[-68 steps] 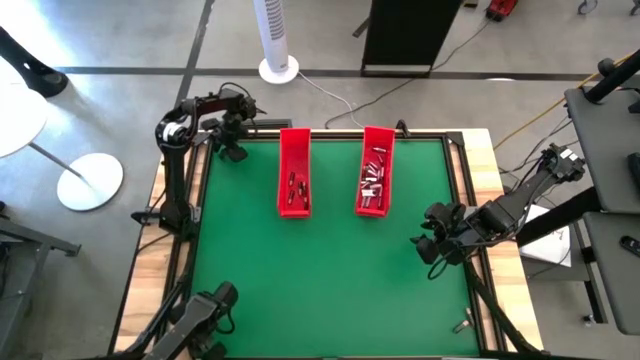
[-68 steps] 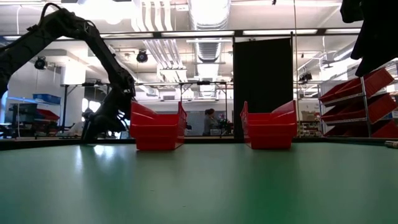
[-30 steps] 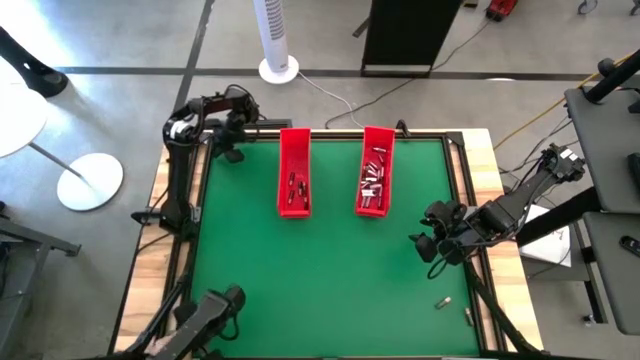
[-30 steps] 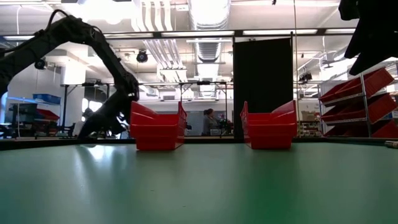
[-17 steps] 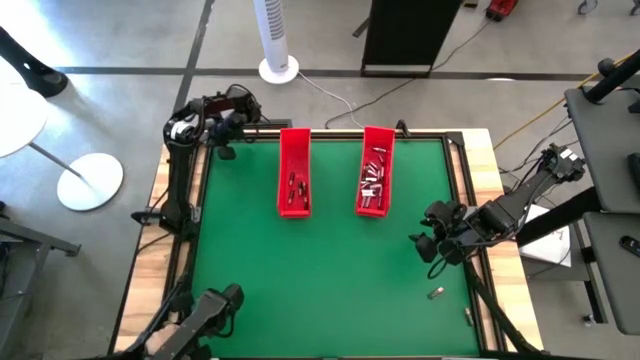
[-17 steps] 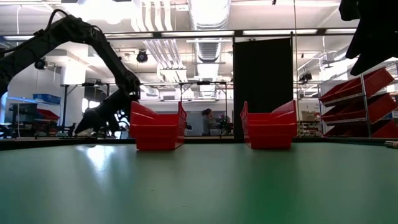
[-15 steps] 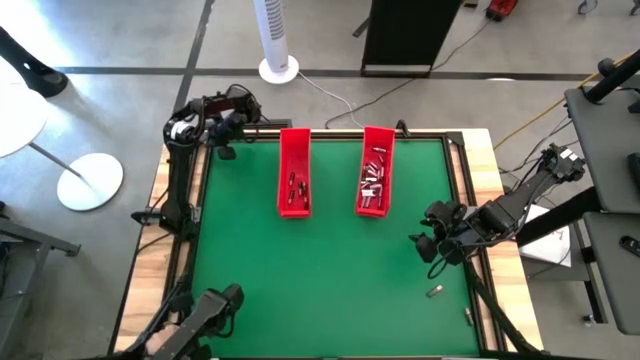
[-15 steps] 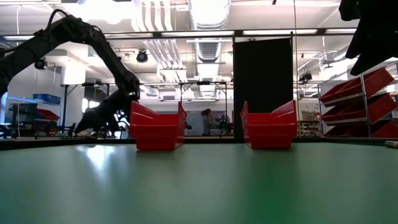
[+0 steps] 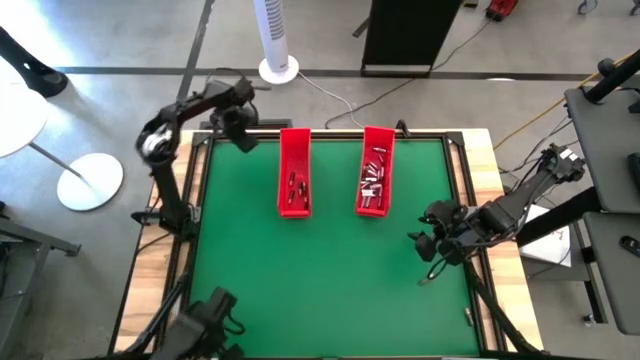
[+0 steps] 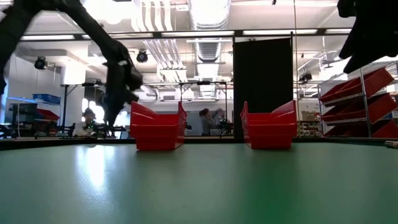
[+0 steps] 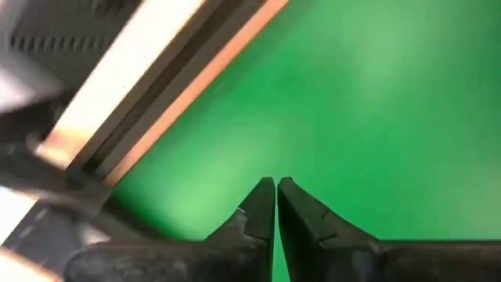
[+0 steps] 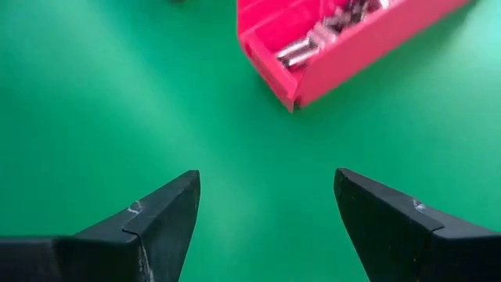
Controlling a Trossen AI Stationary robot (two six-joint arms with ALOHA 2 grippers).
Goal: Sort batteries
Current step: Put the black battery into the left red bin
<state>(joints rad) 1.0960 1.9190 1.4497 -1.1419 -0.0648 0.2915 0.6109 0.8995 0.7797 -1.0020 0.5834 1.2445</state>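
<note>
Two red trays stand at the far side of the green mat. The left tray (image 9: 293,172) holds a few dark batteries (image 9: 296,186). The right tray (image 9: 375,170) holds several silvery batteries (image 9: 372,178), which also show in the right wrist view (image 12: 313,43). One loose battery (image 9: 427,279) lies on the mat just near of my right gripper (image 9: 420,247). That gripper hangs open above the mat's right side (image 12: 266,204). My left gripper (image 9: 240,132) is shut, points down over the mat's far left corner (image 11: 275,188) and holds nothing.
The table's raised dark frame and wooden border (image 11: 149,86) run just beside my left gripper. A white fan column (image 9: 275,35) and a black cabinet (image 9: 410,30) stand beyond the far edge. The mat between the trays and the near edge (image 9: 320,280) is mostly bare.
My left gripper has risen from the far left corner and tipped from a slant to pointing straight down, and has shut. The loose battery has moved along the mat from near the right front corner toward my right gripper.
</note>
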